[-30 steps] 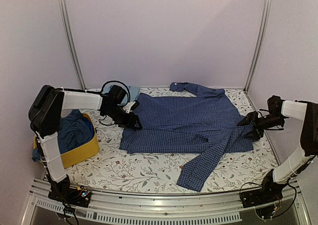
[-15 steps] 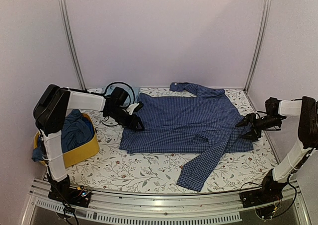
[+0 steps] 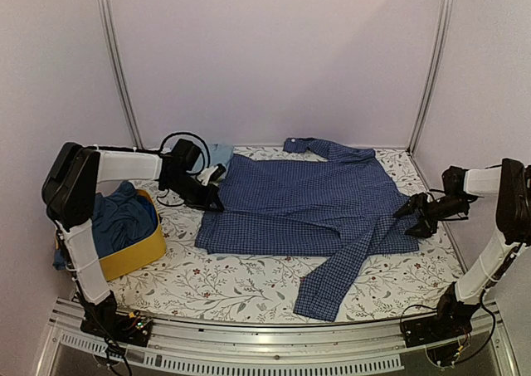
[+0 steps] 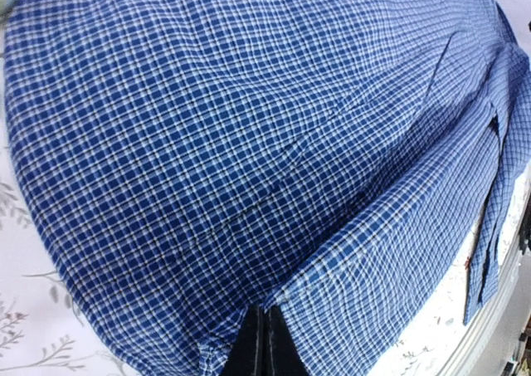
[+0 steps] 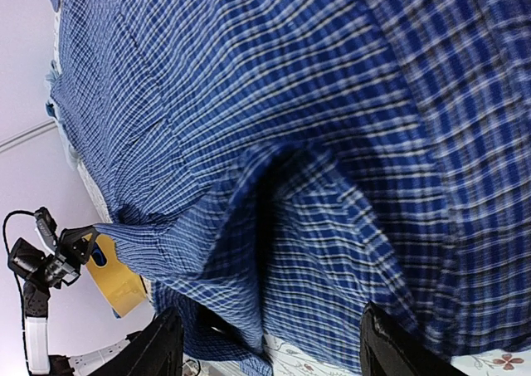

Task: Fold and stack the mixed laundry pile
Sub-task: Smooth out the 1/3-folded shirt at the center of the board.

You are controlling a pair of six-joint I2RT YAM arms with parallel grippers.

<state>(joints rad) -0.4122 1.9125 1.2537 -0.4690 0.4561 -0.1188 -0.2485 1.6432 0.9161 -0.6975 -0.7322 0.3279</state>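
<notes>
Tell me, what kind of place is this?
Probably a robot test booth, not a home: bare walls, metal frame posts, and a checked shirt spread on a floral table cover.

The left arm point(image 3: 124, 167) and the right arm point(image 3: 485, 179) are built alike, with smooth white tube-like shells joined by bulky black housings at the joints. A thin black cable point(image 3: 177, 134) loops over the left one's wrist. The left gripper point(image 3: 216, 203) and right gripper point(image 3: 406, 212) are black, with flat matte black fingers point(image 5: 159, 353). Each black base point(image 3: 124, 326) carries loose wires and what may be small coloured connectors.
</notes>
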